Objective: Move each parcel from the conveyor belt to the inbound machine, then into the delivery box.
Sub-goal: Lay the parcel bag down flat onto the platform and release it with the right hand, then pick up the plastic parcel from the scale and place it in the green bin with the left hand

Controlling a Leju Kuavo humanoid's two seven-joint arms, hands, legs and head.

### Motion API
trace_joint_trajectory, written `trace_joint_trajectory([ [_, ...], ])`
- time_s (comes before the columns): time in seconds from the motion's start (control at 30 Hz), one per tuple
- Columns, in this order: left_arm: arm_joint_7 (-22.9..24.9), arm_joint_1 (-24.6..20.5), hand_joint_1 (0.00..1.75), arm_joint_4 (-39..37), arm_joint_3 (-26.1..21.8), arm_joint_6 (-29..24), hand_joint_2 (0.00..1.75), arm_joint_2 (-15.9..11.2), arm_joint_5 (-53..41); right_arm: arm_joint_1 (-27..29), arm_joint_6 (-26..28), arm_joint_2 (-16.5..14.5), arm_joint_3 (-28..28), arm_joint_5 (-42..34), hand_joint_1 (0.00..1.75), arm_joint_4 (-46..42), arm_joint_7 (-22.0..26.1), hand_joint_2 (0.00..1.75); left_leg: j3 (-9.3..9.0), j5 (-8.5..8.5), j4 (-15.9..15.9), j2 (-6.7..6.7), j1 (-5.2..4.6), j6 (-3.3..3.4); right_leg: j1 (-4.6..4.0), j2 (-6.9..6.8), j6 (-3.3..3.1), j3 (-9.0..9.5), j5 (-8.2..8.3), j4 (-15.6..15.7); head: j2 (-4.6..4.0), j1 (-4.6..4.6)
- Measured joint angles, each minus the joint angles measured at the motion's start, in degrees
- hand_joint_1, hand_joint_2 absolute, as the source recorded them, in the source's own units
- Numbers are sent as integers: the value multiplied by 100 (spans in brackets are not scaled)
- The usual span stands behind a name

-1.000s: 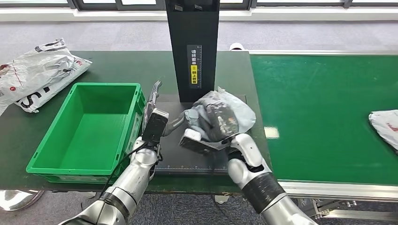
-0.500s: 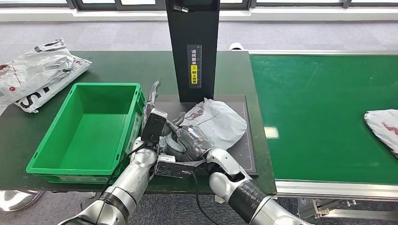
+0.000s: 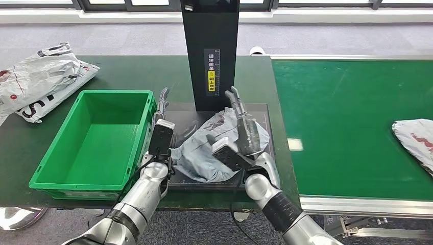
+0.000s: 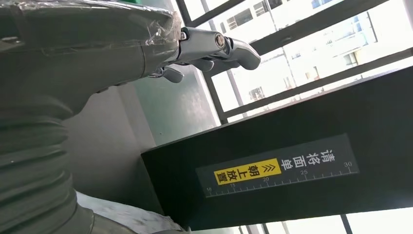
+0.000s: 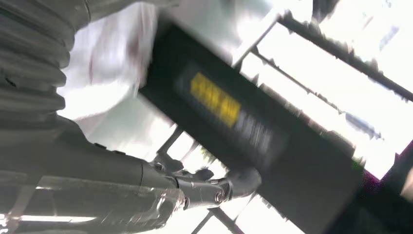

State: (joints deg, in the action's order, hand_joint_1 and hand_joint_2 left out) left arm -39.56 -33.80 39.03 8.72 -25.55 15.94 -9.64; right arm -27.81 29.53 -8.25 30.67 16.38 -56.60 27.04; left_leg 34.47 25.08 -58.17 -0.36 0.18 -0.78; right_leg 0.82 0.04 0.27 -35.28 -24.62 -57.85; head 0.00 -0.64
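Two silver metal arms, each with a black ribbed band above the wrist. Left robot hand (image 3: 162,109): slim dark-grey fingers, glossy and plastic-wrapped in the wrist view, behind a black boxy wrist camera with a black cable trailing down the forearm. Right robot hand (image 3: 244,126): dark grey fingers, grey ribbed cover, similar grey-faced camera block at the wrist.

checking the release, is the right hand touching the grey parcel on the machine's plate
Cannot tell. In the head view the right hand, fingers straight, overlaps the grey parcel and hides any gap; the right wrist view is blurred.
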Motion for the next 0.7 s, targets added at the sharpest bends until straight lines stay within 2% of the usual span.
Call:
trace_joint_trajectory([
  [0.07, 135, -9, 0, -77, 101, 64, 175, -10, -164, 13, -21, 42, -315, -462, 0, -14, 271, 175, 0, 0, 0, 0, -1, 0, 1, 1, 1, 0, 1, 0, 0, -1],
  [0.23, 742, -42, 0, -419, 540, 541, 175, -71, -984, -23, -551, 122, -999, -1513, 0, 205, 646, 175, 0, 0, 0, 1, -1, 0, 1, 1, 1, 0, 2, 0, 0, -1],
  [0.33, 1089, -90, 0, -696, 941, 1101, 175, -132, -1718, -117, -654, 180, -1363, -1723, 0, 500, 751, 175, 0, 0, 0, 1, -1, 0, 1, 0, 0, 0, 3, 0, 0, 0],
  [0.5, 1591, -224, 0, -1163, 1789, 1960, 175, -209, -2885, -175, -726, 304, -1824, -1739, 0, 783, 629, 175, 0, 0, 0, -2, -1, 0, 1, -2, 0, 2, 3, 0, 0, -1],
  [0.63, 1952, -460, 175, -1450, 2496, 2317, 175, -256, -3568, -171, -733, 381, -2080, -1643, 0, 804, 521, 175, -8, 1, 1, -10, -1, 2, 0, -13, 2, 16, 0, 0, 0, 0],
  [0.7, 2028, -549, 175, -1538, 2733, 2333, 175, -262, -3718, -148, -730, 410, -2158, -1587, 0, 796, 480, 175, -21, 3, 1, -10, -1, 4, 1, -13, 3, 30, -2, 1, 0, -1],
])
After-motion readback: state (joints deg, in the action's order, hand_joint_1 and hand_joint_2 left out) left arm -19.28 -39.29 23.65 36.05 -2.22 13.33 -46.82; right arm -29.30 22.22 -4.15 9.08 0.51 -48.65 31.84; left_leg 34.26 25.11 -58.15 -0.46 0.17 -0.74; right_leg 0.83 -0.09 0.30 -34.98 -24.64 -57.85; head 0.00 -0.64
